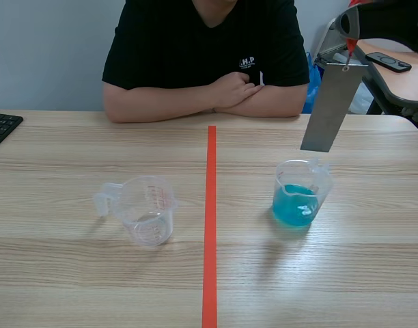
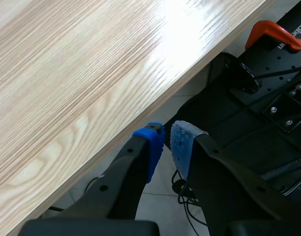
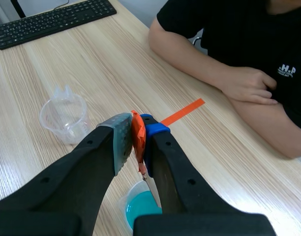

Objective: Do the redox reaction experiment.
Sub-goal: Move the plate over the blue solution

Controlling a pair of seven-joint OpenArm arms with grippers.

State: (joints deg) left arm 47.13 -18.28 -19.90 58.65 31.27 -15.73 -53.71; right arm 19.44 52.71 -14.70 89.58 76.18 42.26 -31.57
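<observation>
Wooden table (image 1: 65,280); person (image 1: 202,48) seated opposite.
Right tool (image 3: 135,142): clamped on orange tab (image 3: 136,125) of metal strip (image 1: 332,106), which hangs just above beaker of blue liquid (image 1: 299,198).
Empty beaker (image 1: 146,208): well apart.
Left tool (image 2: 167,142): closed, empty, beyond the table edge.

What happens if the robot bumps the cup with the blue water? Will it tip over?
Probably not from a gentle nudge: the cup is roughly half full of blue liquid, so its weight sits low. It looks like thin clear plastic, so a harder knock, say from the metal plate hanging above it, might slide it or slosh liquid out.
</observation>
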